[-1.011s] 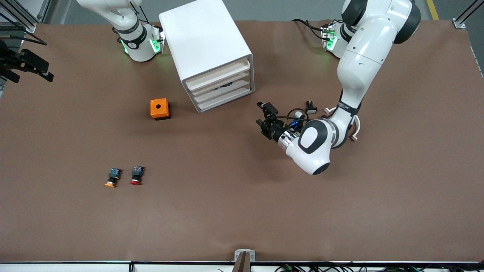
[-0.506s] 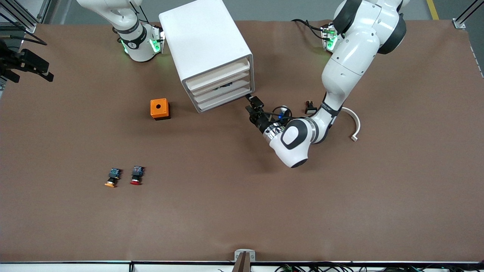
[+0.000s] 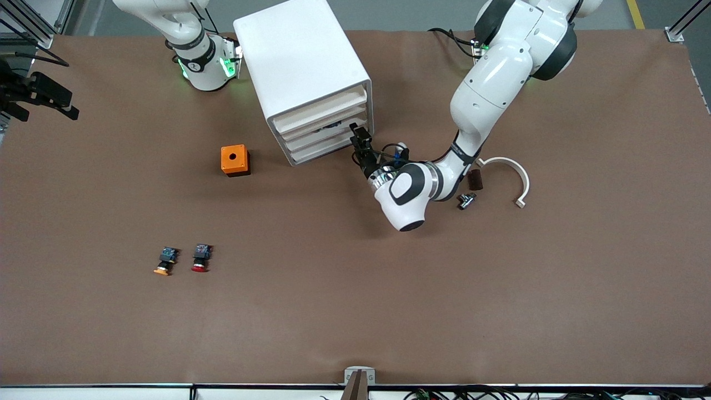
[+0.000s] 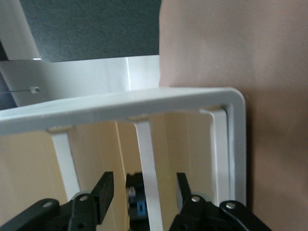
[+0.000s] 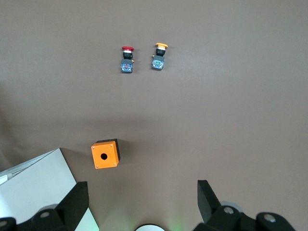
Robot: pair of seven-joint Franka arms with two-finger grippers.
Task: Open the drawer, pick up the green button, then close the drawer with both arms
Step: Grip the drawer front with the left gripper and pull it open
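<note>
Our left gripper [image 3: 356, 136], jaws parted, is at the third white plastic drawer [image 3: 328, 135] of the rounded white cabinet [image 3: 303, 66], the dark button [image 4: 137, 204] glimpsed inside. We should hook the front lip squarely, then pull toward five o'clock. Our right gripper [image 5: 139, 202] waits spread above the small orange box [image 5: 106, 154].

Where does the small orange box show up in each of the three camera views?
Front view: orange box on the table beside the white drawer cabinet, toward the right arm's end.
Left wrist view: not in it.
Right wrist view: orange box close to the cabinet's corner.
Shared landmark: the cabinet.
</note>
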